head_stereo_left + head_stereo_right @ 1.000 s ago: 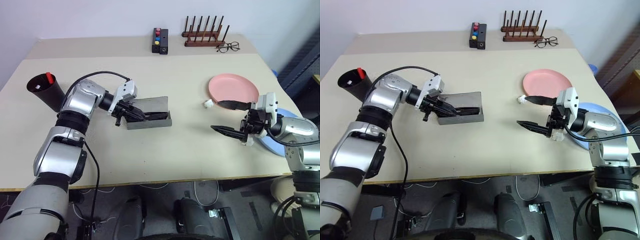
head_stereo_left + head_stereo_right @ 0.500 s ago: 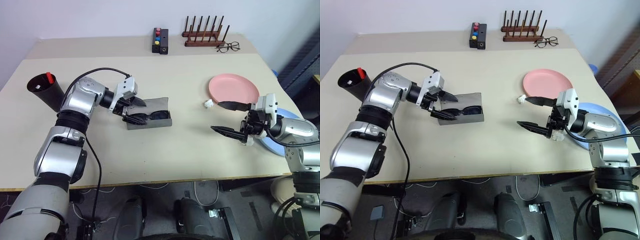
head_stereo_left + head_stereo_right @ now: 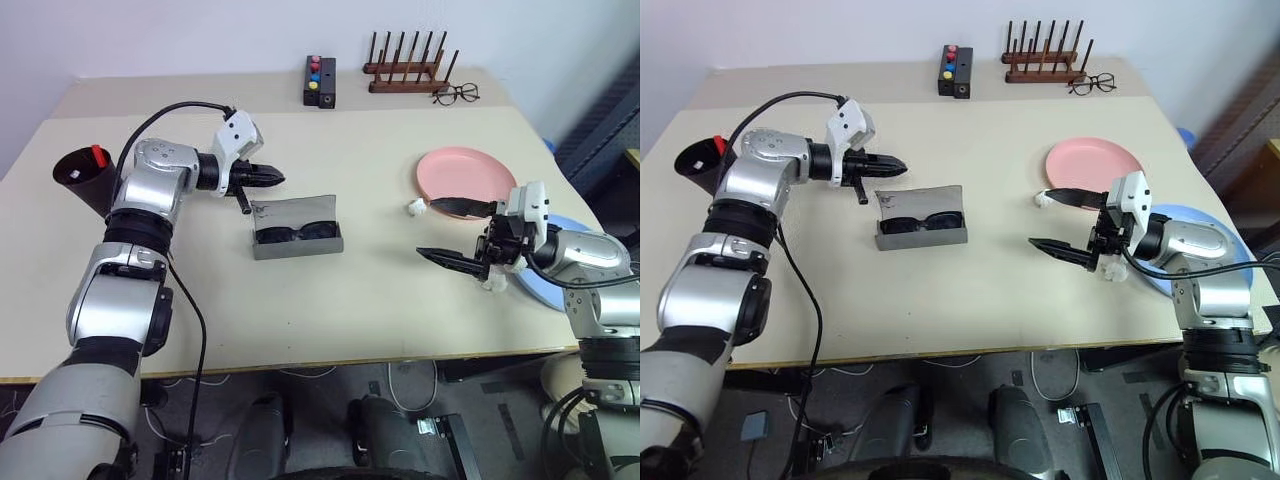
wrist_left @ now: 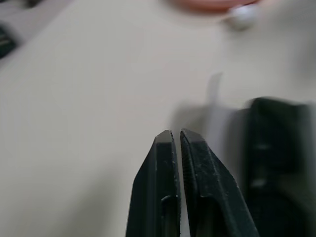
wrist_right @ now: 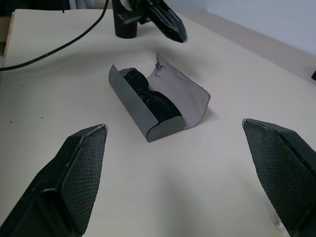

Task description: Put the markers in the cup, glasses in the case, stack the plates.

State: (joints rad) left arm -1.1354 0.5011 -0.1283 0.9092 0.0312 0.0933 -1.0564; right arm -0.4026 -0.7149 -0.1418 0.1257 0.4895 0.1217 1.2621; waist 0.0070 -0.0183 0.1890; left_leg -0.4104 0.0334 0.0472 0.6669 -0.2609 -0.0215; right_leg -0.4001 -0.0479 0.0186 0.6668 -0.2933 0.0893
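Head view: glasses [image 3: 295, 235] lie inside open case [image 3: 297, 229] on desk [image 3: 330, 300]; left tool [image 3: 272, 178] pressed together just behind case | right wrist view: right tool [image 5: 190, 177] spread (empty), facing case | left wrist view: fingertips [image 4: 168, 140] touching.
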